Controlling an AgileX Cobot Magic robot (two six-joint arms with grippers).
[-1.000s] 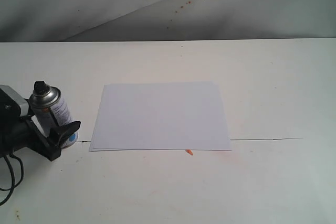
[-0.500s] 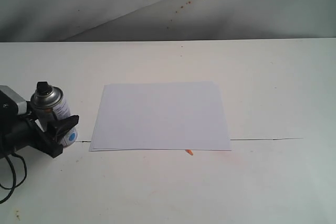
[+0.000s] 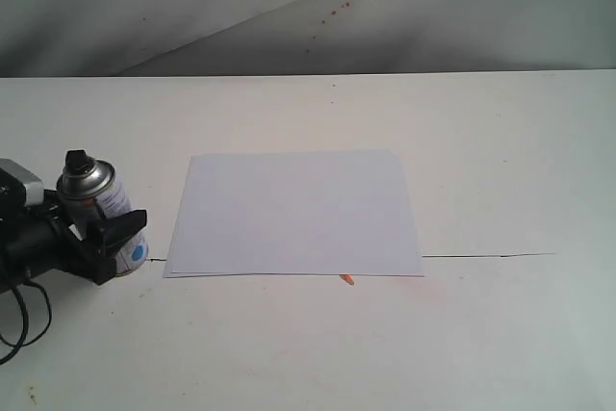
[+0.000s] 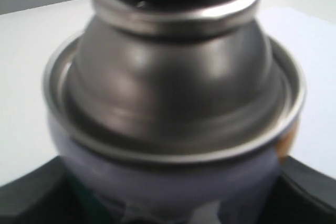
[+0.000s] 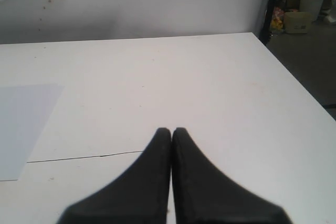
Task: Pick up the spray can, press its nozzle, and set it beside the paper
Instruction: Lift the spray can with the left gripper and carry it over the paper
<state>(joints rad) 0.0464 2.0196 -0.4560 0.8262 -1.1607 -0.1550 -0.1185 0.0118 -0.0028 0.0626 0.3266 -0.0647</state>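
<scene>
While the left gripper (image 3: 114, 235) reaches in from the left edge of the exterior view, its black fingers are clamped around the lower body of the spray can (image 3: 99, 205). The can sits just left of the paper (image 3: 294, 214), near that sheet's near-left corner, and leans with its top toward the left. Its black nozzle (image 3: 76, 158) points up, and a blue dot shows low on the label. Whether the base touches the white surface (image 3: 500, 141) cannot be told. The paper lies flat around the middle of the surface, with a small orange mark (image 3: 346, 279) just beyond its near edge.

From the left wrist view, the can's shiny domed shoulder fills most of the picture, blurred by closeness, with the dark nozzle cut off at the picture's edge. Dark fingers (image 4: 31, 200) press the label on both sides.

From the right wrist view, the right gripper (image 5: 171, 131) hangs over bare surface with its two black fingers closed tip against tip, holding nothing. One corner of the paper shows well apart from it.
</scene>
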